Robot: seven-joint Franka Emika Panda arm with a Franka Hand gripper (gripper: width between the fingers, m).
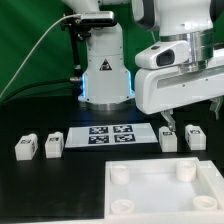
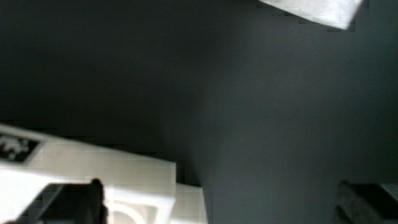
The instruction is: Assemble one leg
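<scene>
The white plate (image 1: 155, 190) with round corner sockets lies near the jaws, on the exterior camera's side. The gripper (image 1: 172, 124) hangs with jaws spread wide. The plate's corner sits close beside one finger (image 2: 71, 205). I cannot tell the leg's long axis.

You faced a table (image 1: 60, 195) covered in a matt black surface that looked even and smooth in both views. The four legs (image 1: 53, 144) read as white plastic, smooth and matt, each with a printed black-and-white tag. The plate (image 1: 150, 197) showed the same smooth white plastic with a faint satin sheen. The marker board (image 1: 78, 135) looked thin, flat and matt white. The arm's casing (image 1: 185, 85) was glossy white plastic, and the gripper (image 2: 222, 205) had dark, matt fingers (image 2: 68, 205).
</scene>
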